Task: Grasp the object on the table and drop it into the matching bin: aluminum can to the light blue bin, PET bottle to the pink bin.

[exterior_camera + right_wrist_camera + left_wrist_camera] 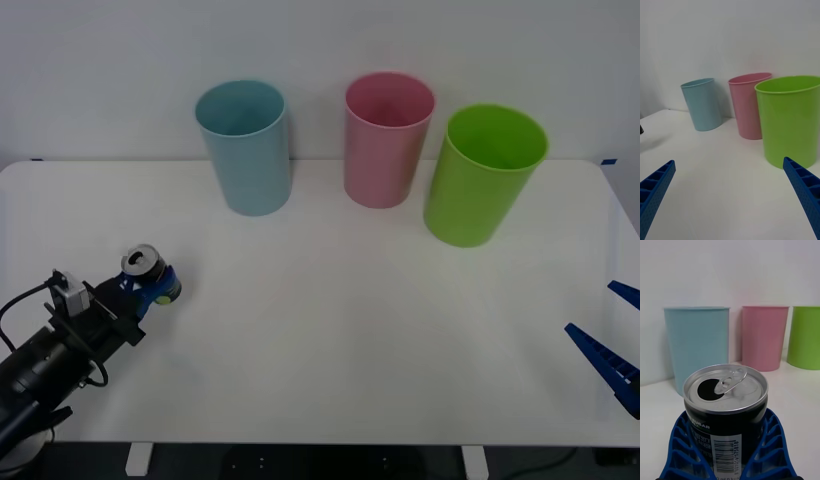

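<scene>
The aluminum can [143, 262], dark-bodied with a silver top and an opened pull tab, is held upright above the left of the white table [350, 330]. My left gripper [158, 283] is shut on it, the blue ribbed fingers [677, 438] hugging both sides of the can [726, 390]. The light blue bin [245, 150] stands at the back left, beyond the can, and the pink bin [385, 140] is to its right. My right gripper [590, 308] hangs open and idle near the table's right edge, with nothing between its fingers [655, 187].
A larger lime green bin [482, 178] stands right of the pink bin, a little nearer to me. All three bins are upright along the back edge by the white wall. Bare tabletop lies between the can and the bins.
</scene>
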Action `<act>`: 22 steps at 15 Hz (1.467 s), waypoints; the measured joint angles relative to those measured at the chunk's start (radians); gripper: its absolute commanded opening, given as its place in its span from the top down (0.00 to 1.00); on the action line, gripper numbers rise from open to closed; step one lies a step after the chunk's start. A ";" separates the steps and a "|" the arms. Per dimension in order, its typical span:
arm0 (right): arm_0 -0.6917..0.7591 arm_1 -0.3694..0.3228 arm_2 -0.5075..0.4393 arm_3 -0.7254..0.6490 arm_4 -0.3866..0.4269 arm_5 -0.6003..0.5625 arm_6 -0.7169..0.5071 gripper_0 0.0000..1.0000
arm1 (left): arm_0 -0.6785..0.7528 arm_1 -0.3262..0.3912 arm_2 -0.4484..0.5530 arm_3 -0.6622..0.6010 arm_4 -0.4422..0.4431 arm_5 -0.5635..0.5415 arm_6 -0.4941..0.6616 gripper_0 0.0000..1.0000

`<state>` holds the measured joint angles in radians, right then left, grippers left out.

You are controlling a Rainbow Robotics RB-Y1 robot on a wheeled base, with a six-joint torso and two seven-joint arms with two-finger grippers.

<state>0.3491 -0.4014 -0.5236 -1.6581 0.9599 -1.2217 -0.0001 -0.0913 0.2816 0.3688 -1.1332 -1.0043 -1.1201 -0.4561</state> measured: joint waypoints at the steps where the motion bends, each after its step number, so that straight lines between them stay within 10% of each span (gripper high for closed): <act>1: 0.000 0.000 0.000 0.000 0.000 0.000 0.000 0.00 | -0.016 -0.001 -0.003 -0.006 0.008 0.000 0.011 1.00; 11: 0.000 0.000 0.000 0.000 0.000 0.000 0.000 0.00 | -0.229 0.029 -0.007 -0.010 0.015 0.067 0.103 1.00; 22: 0.000 0.000 0.000 0.000 0.000 0.000 0.000 0.00 | -0.375 0.074 0.042 -0.155 -0.194 0.157 0.493 1.00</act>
<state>0.3490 -0.4014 -0.5236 -1.6581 0.9599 -1.2217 0.0000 -0.4666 0.3559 0.4103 -1.2886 -1.1983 -0.9627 0.0365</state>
